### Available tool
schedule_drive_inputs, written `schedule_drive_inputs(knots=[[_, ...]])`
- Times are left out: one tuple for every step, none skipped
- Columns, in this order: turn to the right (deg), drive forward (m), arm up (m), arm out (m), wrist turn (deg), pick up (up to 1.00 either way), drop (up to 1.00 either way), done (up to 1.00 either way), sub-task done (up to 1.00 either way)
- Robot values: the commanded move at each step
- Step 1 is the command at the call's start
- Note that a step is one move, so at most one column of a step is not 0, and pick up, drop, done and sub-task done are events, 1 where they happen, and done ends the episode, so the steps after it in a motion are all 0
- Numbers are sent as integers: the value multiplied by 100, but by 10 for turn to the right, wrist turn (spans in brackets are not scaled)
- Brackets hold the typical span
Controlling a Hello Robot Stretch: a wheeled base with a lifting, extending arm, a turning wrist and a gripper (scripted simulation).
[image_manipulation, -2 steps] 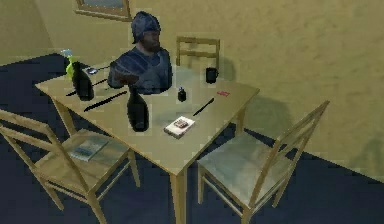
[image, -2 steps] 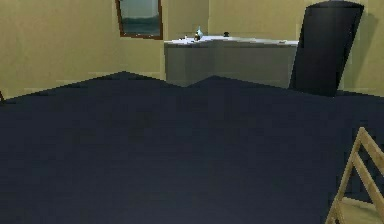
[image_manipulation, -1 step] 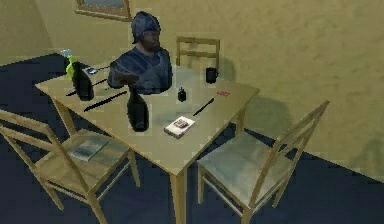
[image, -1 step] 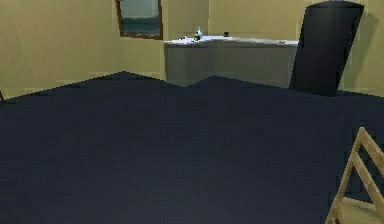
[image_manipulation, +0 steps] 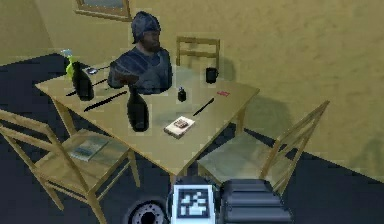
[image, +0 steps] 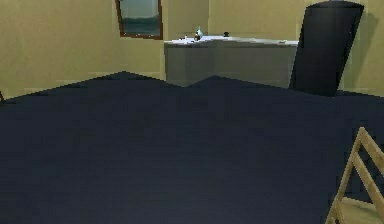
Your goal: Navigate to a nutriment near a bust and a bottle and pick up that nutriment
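We find no word, number or brand name that we can read anywhere. The nearest thing to print is a white square with black marks (image_manipulation: 196,205) at the arm side view's bottom edge, and those marks form a blocky pattern, not letters. On the table (image_manipulation: 165,150), a small flat packet (image_manipulation: 180,125) lying close to the near corner has a dark panel on its face, and a small red card (image_manipulation: 222,94) lies toward the far right corner; whatever either one bears is too small for us to make out.
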Motion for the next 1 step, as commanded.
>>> schedule_drive_inputs(knots=[[0, 0, 0, 48, 0, 0, 0, 0, 0]])
